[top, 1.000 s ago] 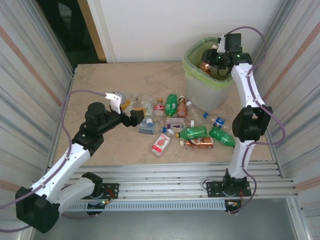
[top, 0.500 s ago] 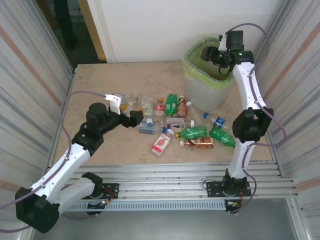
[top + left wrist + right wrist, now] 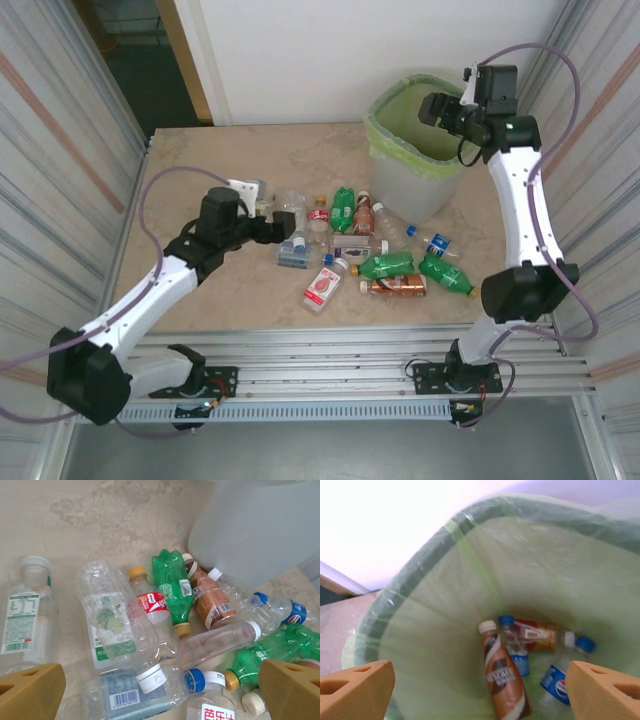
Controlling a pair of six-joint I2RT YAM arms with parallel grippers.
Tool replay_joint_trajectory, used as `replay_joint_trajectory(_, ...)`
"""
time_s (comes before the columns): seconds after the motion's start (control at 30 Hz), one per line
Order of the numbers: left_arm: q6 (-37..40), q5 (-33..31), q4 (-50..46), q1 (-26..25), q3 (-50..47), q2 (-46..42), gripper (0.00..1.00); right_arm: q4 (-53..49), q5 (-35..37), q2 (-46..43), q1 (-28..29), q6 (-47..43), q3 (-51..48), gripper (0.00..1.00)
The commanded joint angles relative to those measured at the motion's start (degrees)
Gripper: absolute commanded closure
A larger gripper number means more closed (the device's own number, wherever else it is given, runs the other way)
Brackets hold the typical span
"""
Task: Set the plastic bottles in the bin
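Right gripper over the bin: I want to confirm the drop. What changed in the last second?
The right gripper opened, dropping its brown bottle into the bin, then drew back rightward. The left gripper, open, edged toward the bottles on the table. Those bottles stayed put.

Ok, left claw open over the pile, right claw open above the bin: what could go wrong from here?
1. The plastic bottles under the left claw lie overlapping; closing may catch two, or a crumpled clear one may slip out.
2. The brown-label bottle lies close to the bin; reaching there could nudge it.
3. The right claw hangs over the green bag; pulling away could snag its rim.
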Motion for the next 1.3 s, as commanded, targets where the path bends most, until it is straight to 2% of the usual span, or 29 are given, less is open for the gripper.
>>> replay_joint_trajectory(0.0,-0.3,-7.2,-5.3,-2.7,5.3,4.0,0.01,1.1,5.3,-5.7,0.1,0.1,-5.7,0.11)
replay_joint_trajectory(0.17,-1.9,-15.8,-11.4,-6.2,12.3,13.1,0.01,2.9,8.4,-13.5,0.2,0.7,-13.5,0.06)
replay_joint_trajectory(0.43,-5.4,-20.8,-14.2,-7.0,18.6,24.2,0.04,2.8,10.2,-21.1,0.2,1.0,-20.0,0.02)
replay_joint_trajectory(0.77,-5.0,-19.6,-14.2,-7.0,24.9,33.8,0.06,3.9,9.2,-22.5,0.2,1.5,-22.6,0.0)
replay_joint_trajectory(0.97,-5.2,-20.8,-15.6,-6.9,27.3,37.8,0.11,5.0,8.1,-21.6,0.3,2.0,-23.6,0.01)
replay_joint_trajectory(1.27,-5.7,-21.2,-16.7,-6.9,28.1,40.7,0.16,5.6,7.2,-20.0,0.5,2.2,-24.0,0.02)
